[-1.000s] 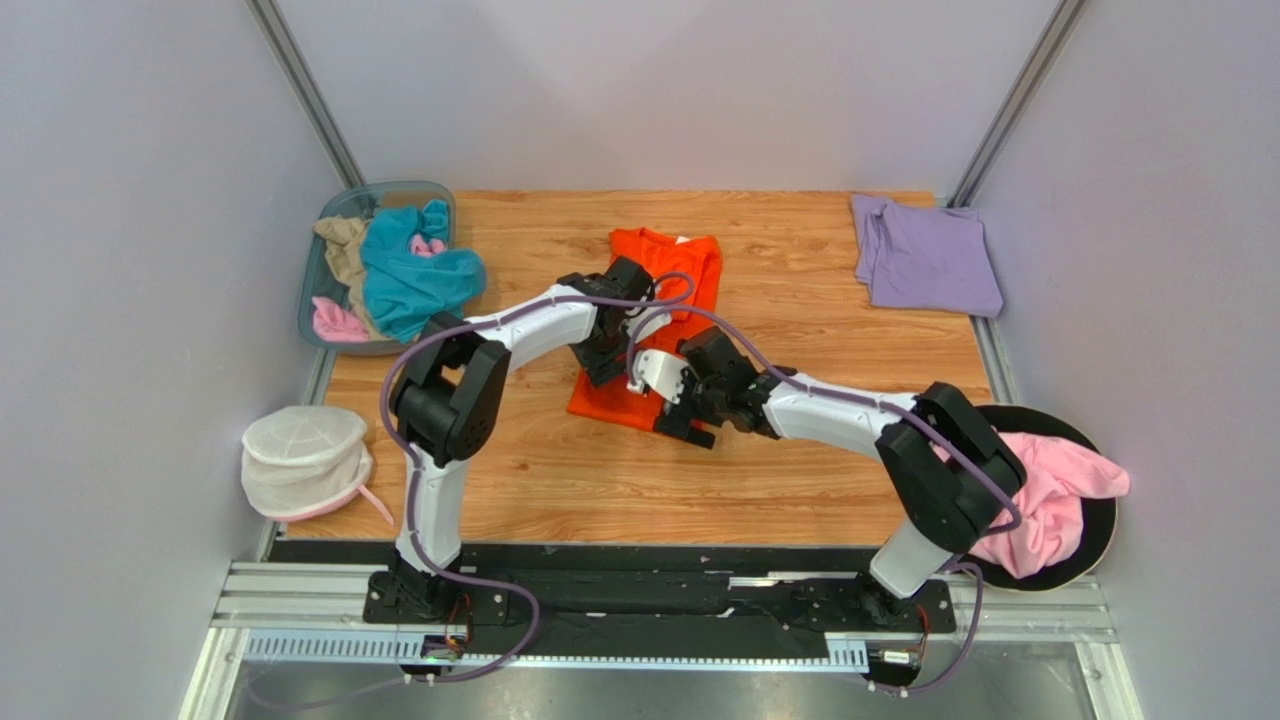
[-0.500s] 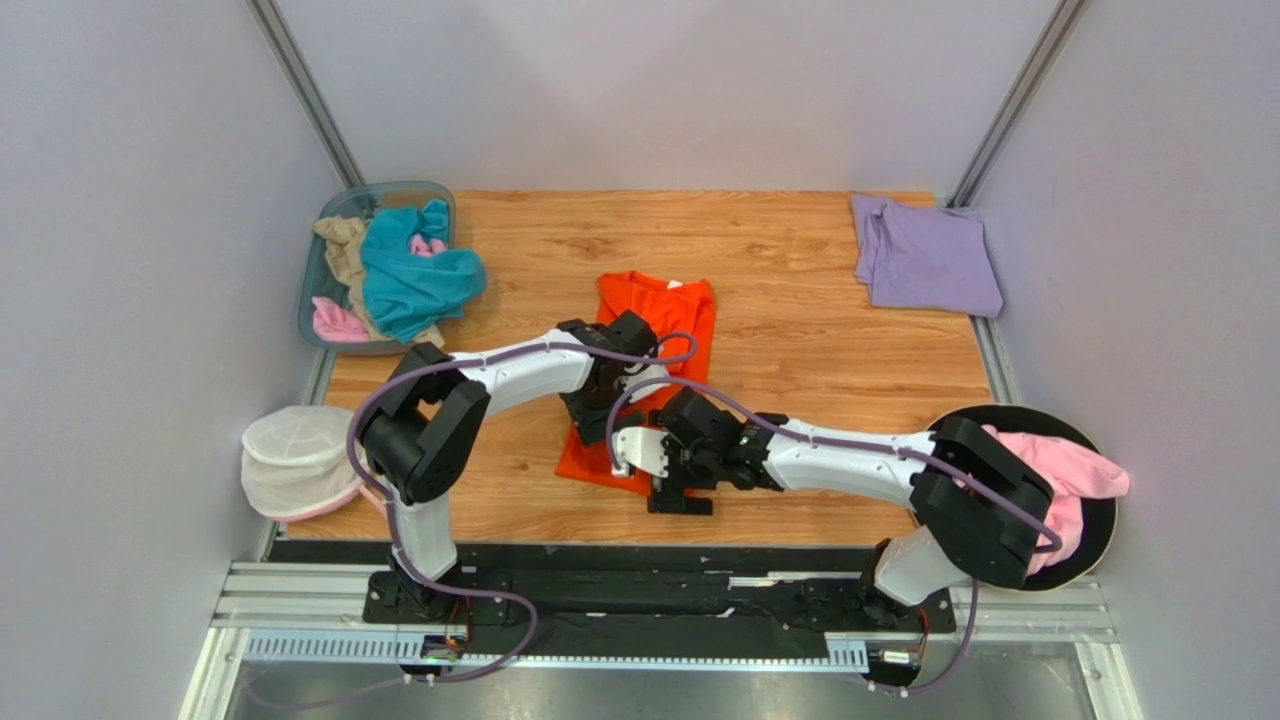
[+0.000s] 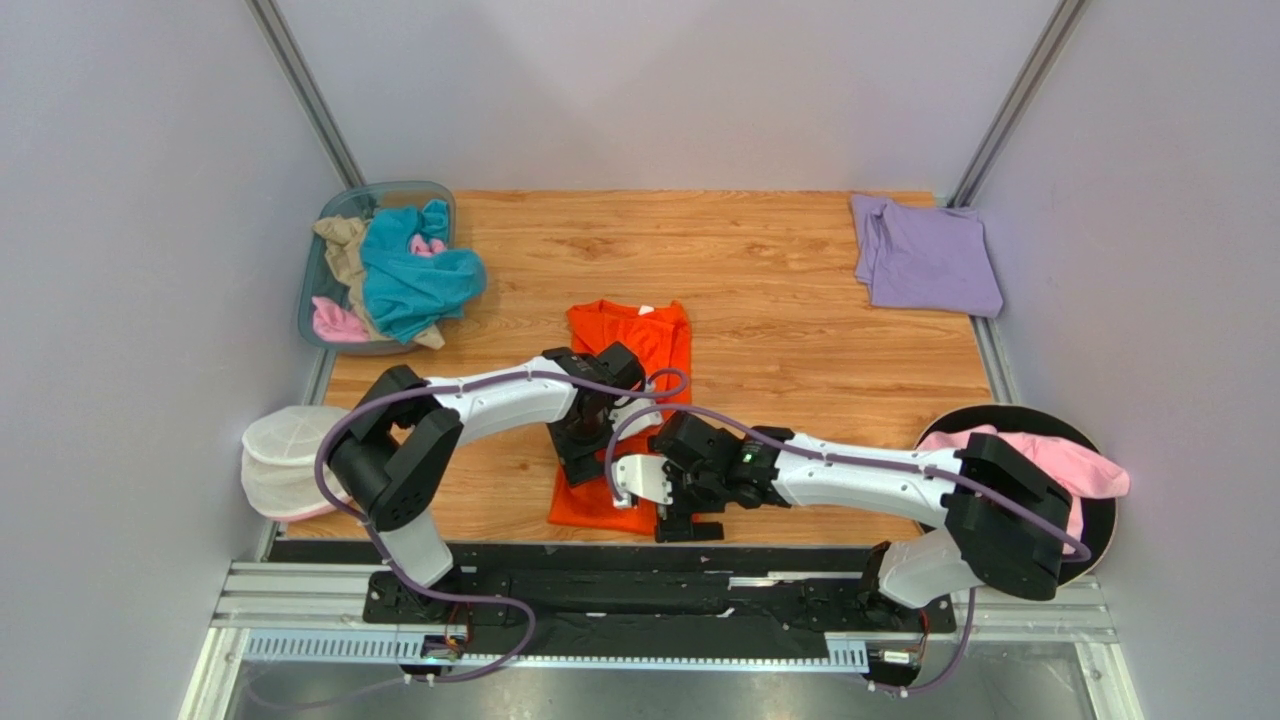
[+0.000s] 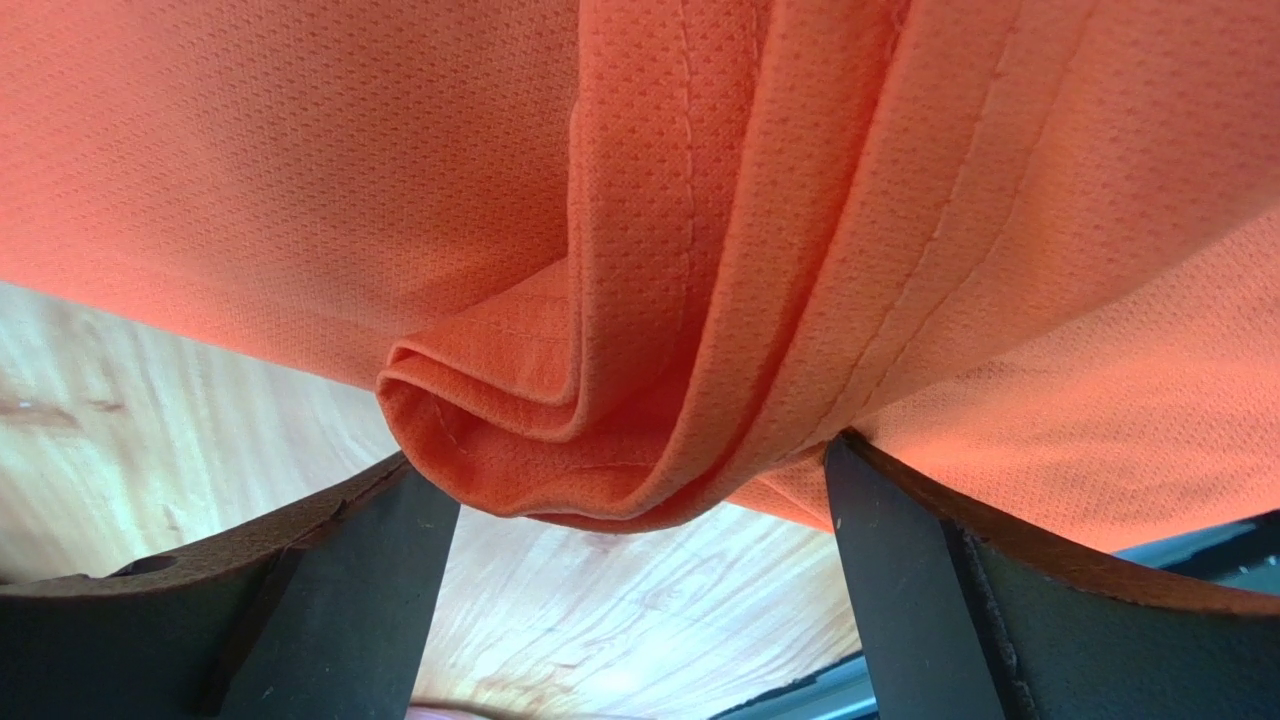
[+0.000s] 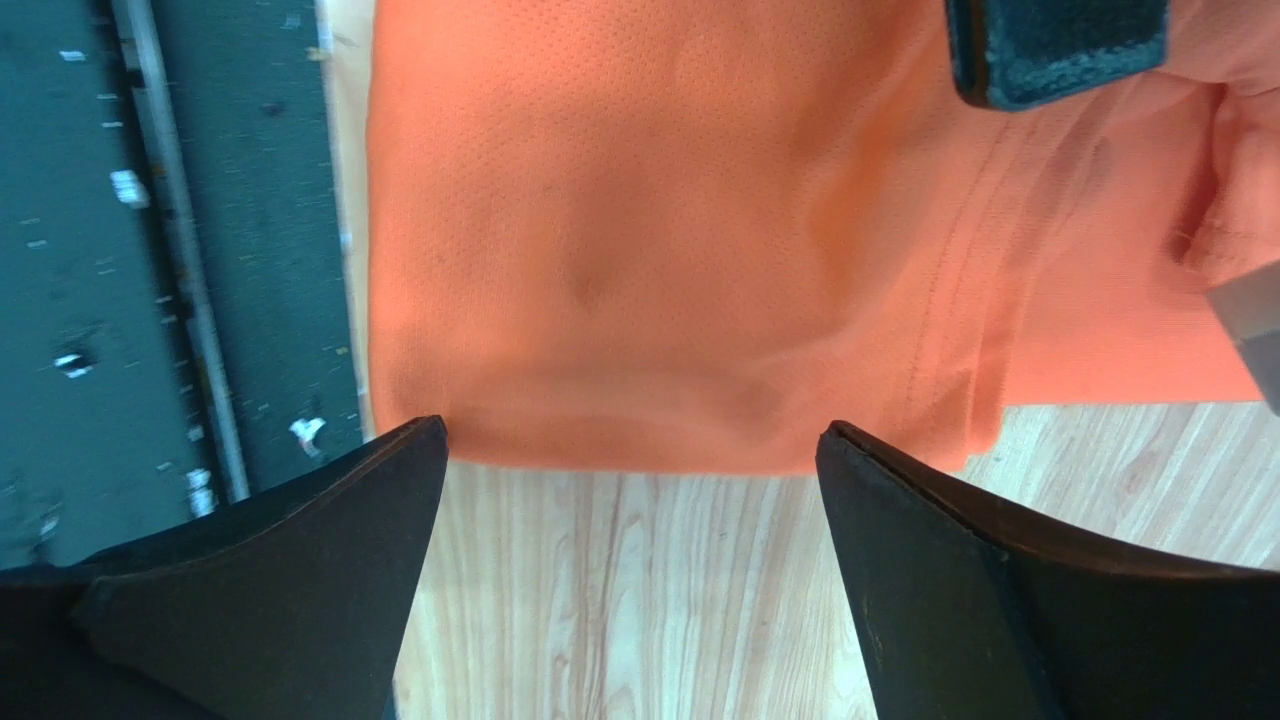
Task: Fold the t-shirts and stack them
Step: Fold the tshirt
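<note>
The bright orange t-shirt (image 3: 624, 338) lies folded into a long strip at the table's near middle, its near end at the front edge. My left gripper (image 3: 579, 455) is over its left side. In the left wrist view the jaws (image 4: 631, 458) stand wide apart, with bunched orange folds (image 4: 601, 435) between and above the fingertips. My right gripper (image 3: 663, 503) is at the shirt's near right corner. It is open (image 5: 631, 432) with bare wood between the fingers and the shirt's hem (image 5: 661, 270) just past the tips. The pale lavender shirt (image 3: 924, 255) lies folded at the far right corner.
A basket (image 3: 376, 191) at the far left holds teal (image 3: 413, 270), tan (image 3: 343, 248) and pink (image 3: 334, 320) shirts. A white mesh pouch (image 3: 293, 458) sits at the near left edge. A pink shirt (image 3: 1059, 480) lies on a black round disc (image 3: 1104, 533) at the right. The black rail (image 5: 150, 300) borders the front edge.
The orange shirt has slid toward the table's near edge, and both grippers have moved toward the near edge with it.
</note>
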Motion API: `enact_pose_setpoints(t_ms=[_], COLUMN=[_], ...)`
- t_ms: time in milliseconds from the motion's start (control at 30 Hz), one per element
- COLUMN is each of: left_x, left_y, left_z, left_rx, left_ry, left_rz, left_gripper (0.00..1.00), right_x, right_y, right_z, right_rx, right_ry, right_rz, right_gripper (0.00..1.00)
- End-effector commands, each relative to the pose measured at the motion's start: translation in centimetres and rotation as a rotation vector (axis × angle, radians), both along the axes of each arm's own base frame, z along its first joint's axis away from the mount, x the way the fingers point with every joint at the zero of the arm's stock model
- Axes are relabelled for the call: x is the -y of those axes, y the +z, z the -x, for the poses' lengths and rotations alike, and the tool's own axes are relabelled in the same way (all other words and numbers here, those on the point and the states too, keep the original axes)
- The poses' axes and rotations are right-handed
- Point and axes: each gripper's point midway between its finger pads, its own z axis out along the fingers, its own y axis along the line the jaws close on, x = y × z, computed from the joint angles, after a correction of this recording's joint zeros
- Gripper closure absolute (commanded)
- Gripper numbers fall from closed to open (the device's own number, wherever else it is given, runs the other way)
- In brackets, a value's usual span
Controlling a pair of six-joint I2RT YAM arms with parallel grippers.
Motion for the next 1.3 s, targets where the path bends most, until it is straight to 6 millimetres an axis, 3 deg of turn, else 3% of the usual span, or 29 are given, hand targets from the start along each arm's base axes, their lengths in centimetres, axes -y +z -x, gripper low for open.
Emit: enact_pose_setpoints(t_ms=[0, 233, 300, 433, 567, 700, 933, 1267], left_x=[0.4, 1.8, 2.1, 0.8, -1.3, -2.1, -0.7, -0.5], left_y=[1.1, 6.1, 8.6, 11.8, 14.5, 16.6, 15.0, 13.9], left_z=[1.0, -1.2, -2.6, -5.6, -9.5, -12.6, -13.9, -14.1], left_rx=[-0.008, 0.206, 0.334, 0.557, 0.685, 0.752, 0.689, 0.675], left_ry=[-0.029, -0.062, -0.063, -0.017, 0.091, 0.143, 0.14, 0.135], left_rz=[0.063, 0.228, 0.294, 0.327, 0.366, 0.386, 0.412, 0.399], left_gripper=[0.01, 0.01, 0.01, 0.01, 0.01, 0.01, 0.01, 0.01], right_x=[-0.9, -1.5, -1.8, -3.1, -4.7, -6.3, -7.5, -7.2], right_y=[3.3, 5.3, 5.6, 5.9, 4.7, 3.4, 2.2, 1.4], right_z=[0.6, 0.7, 0.7, 0.9, 2.2, 3.3, 4.6, 4.1], right_rx=[0.029, 0.086, 0.103, 0.102, 0.075, 0.062, 0.041, 0.07], right_ry=[-0.006, -0.028, -0.029, -0.033, 0.001, 0.044, 0.082, 0.135], right_rz=[-0.046, -0.095, -0.102, -0.131, -0.099, -0.066, -0.04, -0.014], right_gripper=[0.0, 0.0, 0.0, 0.0, 0.0, 0.0, 0.0, 0.03])
